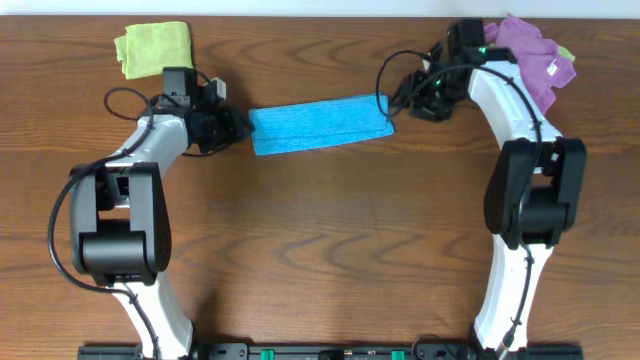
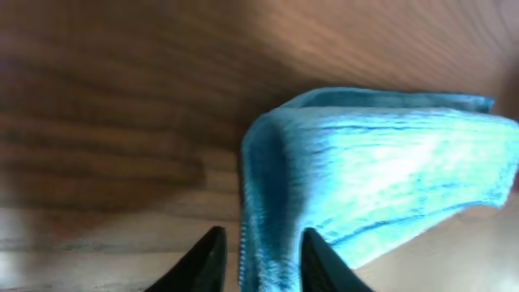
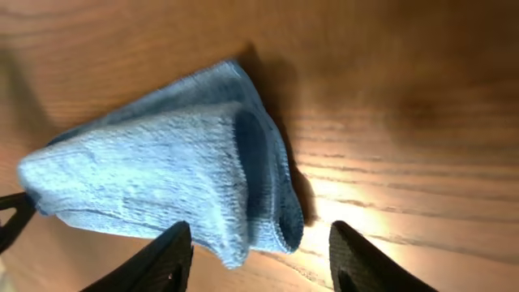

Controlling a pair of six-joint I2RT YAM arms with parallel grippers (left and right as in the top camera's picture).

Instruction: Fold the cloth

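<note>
Wood-grain table (image 1: pixel 320 230) carries everything. At its far left lies a folded lime-green cloth (image 1: pixel 152 47), well apart from the work.

Next to the right, the left gripper (image 1: pixel 238 128) sits low at the left end of the cloth (image 1: pixel 320 123). In the left wrist view its two dark fingers (image 2: pixel 207 264) stand a little apart with the cloth's end between them. One finger is clear of the fabric and the other is just beside it, so the jaws are parted and not pinching.

The cloth is bright sky-blue and fuzzy, with faint darker lines running along its pile. It is folded into a long narrow band across the far middle of the table. The band is slightly tilted, with its left end nearer and its right end farther. Its long edges are fairly straight. Up close, the left end shows doubled layers with a soft rounded fold and a lower layer peeking out behind. The right end looks duller grey-blue in shadow, and its stacked layers curl open at the corner.

At that right end is the right gripper (image 1: pixel 392 103). Its fingers (image 3: pixel 166 259) are spread wide on either side of the corner, touching nothing, with the cloth lying in curled layers on the wood between them.

At the far right, behind the right arm, sits a bunched purple cloth (image 1: pixel 535 50).
</note>
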